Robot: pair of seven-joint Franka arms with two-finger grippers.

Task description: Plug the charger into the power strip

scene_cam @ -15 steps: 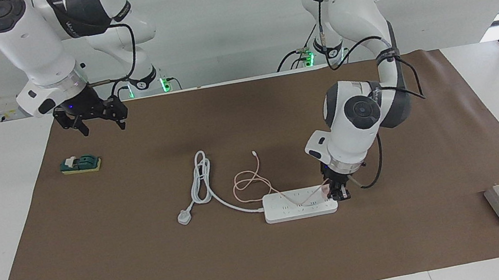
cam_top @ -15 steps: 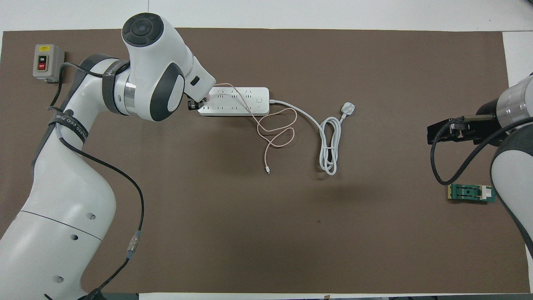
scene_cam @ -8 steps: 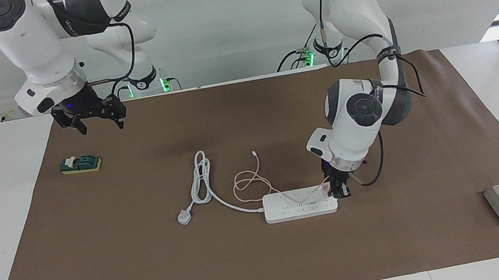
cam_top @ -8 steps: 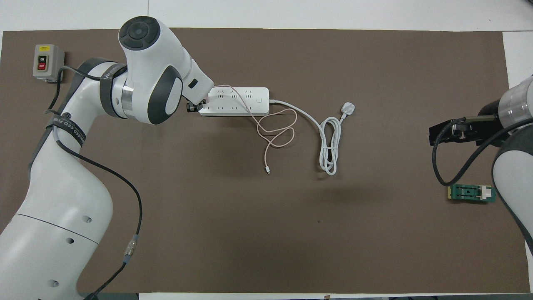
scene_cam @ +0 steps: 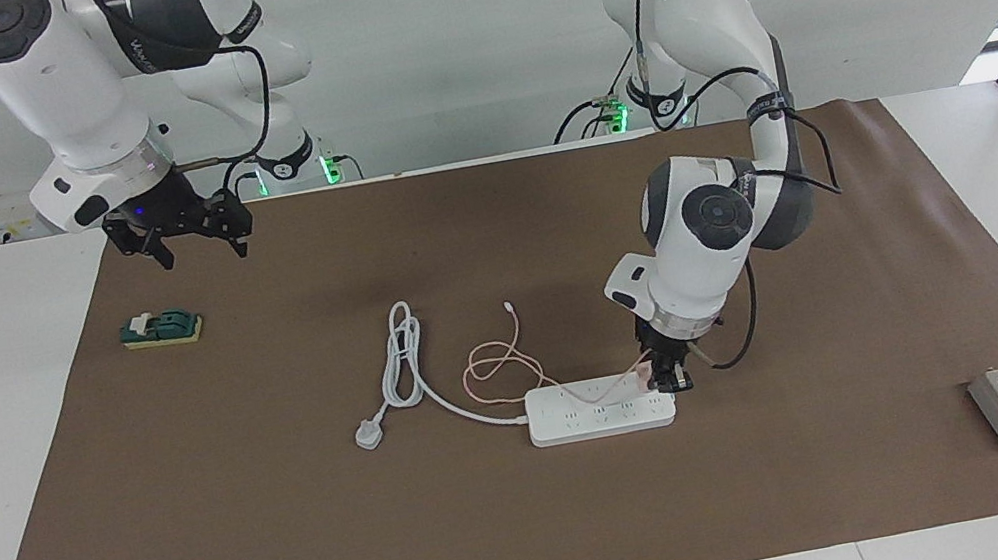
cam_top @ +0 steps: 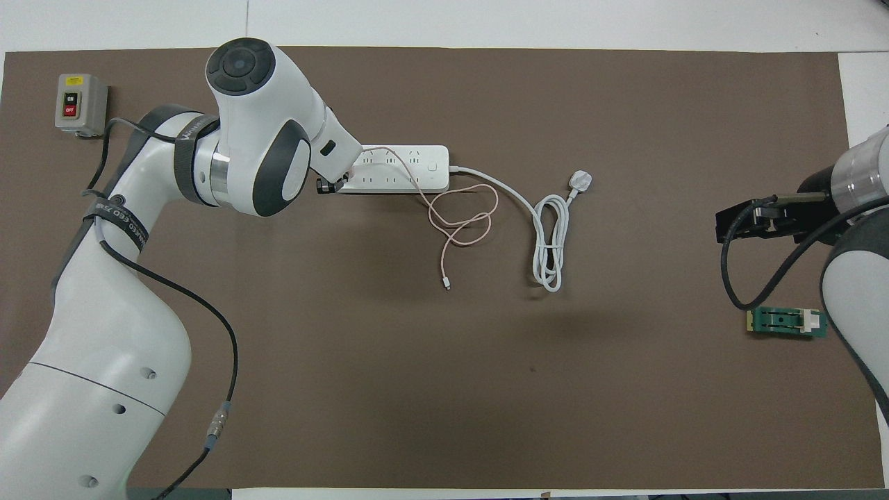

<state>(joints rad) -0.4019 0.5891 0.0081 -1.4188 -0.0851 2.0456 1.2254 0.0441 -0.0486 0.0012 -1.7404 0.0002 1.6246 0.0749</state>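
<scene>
Insertion step: left gripper fingers clamped on the charger, at the left-arm end of the power strip mid-table (seating not visible). Next: press straight down, prongs aligned. Right gripper waits, fingers spread, above the table.

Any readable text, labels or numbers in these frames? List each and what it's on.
"ON": black button of the grey switch box, legible in the overhead view.
"OFF": the button below it on the same box.
Yellow sticker on the switch box: too small to read.
Lettering on the strap around the left arm: only partly legible, not readable with confidence.
Power strip, charger, green block: no readable text.
</scene>
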